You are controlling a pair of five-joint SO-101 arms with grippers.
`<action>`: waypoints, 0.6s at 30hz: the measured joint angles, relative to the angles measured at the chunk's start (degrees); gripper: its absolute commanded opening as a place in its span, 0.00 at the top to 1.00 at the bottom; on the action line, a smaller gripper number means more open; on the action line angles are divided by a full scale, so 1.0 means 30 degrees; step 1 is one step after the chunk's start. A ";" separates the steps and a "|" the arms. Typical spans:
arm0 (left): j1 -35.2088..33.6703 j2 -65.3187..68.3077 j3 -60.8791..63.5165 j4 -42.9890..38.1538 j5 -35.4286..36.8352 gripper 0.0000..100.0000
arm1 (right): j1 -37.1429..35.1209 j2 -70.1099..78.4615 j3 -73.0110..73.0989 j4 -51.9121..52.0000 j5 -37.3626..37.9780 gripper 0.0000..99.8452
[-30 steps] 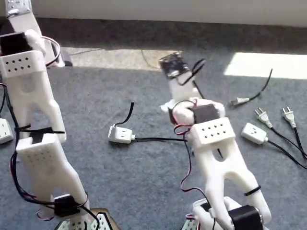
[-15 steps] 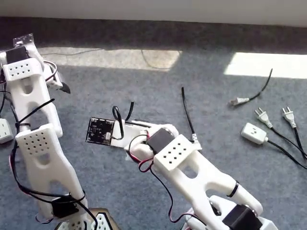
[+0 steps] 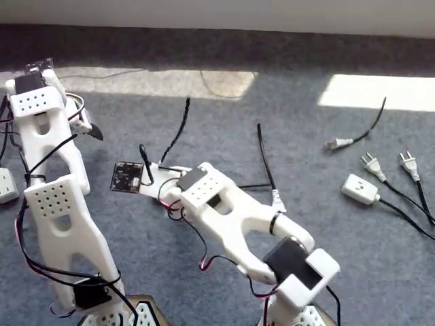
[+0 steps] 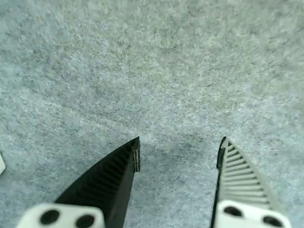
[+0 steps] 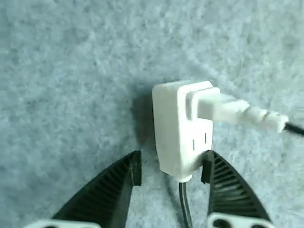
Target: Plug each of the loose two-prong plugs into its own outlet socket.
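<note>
White plastic outlet block (image 5: 183, 128), with a white moulded plug (image 5: 223, 108) pushed into its face beside a pair of free slots, lies on grey short-pile carpet (image 3: 204, 122) and serves as the landmark. The white printed right arm (image 3: 231, 217) stretches low across the carpet to that block. The right gripper (image 5: 172, 166), its black ribbed fingers spread fairly wide, straddles the block's cord end; one fingertip is just beside the block's edge and nothing is gripped. The white left arm (image 3: 54, 210) stands to the left of the block, and the left gripper (image 4: 179, 152) hangs open over bare carpet, apart from the block. A second outlet block (image 3: 359, 189), white with a black cord, sits well to the right of the landmark block. A third outlet block (image 3: 5, 185) lies well to its left. A loose white two-prong plug (image 3: 369, 163) and a twin plug (image 3: 408, 161), both on black cords, lie unplugged far to the right of the block. A smaller pale plug (image 3: 338, 143) on a short black cord lies right of the block, farther from the arms.
</note>
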 measured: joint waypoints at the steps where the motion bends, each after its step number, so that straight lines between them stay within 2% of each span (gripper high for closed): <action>1: 0.0000 0.0088 0.0000 -0.0059 0.0000 0.73 | -0.0088 0.0440 -0.0381 0.0000 0.0000 0.79; 9: 0.0000 0.0967 0.0000 -0.0615 0.0000 0.73 | -0.0557 0.3106 -0.2344 -0.0029 -0.0264 0.80; 14: 0.0000 0.1407 0.0000 -0.0733 0.0000 0.73 | -0.0498 0.3839 -0.3311 0.0029 -0.0674 0.92; 16: 0.0000 0.1553 0.0000 -0.0733 0.0000 0.73 | -0.0352 0.3868 -0.3663 0.0029 -0.1612 0.98; 18: 0.0000 0.1758 0.0000 -0.0733 0.0000 0.73 | -0.0059 0.3780 -0.4044 0.0117 -0.2667 0.99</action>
